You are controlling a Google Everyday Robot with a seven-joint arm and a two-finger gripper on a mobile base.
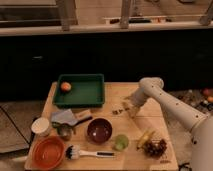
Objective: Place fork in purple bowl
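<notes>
A light wooden table (128, 127) fills the lower half of the frame, in front of a dark counter front (100, 55). At its upper left sits a green tray (89, 92), with an orange fruit (65, 86) in the tray's upper-left corner. Below the tray lies a grey-blue cloth (62, 116), and a dark-handled utensil (83, 120) slants just to the right of it. A small metallic cup (64, 131) stands under the cloth, with a white cup (40, 126) at the table's left edge. In the lower left is an orange bowl (48, 152), and a white-handled brush (89, 152) lies just to its right. A round green thing (120, 142) sits low in the middle; a banana (145, 137) and dark grapes (157, 148) are at lower right
</notes>
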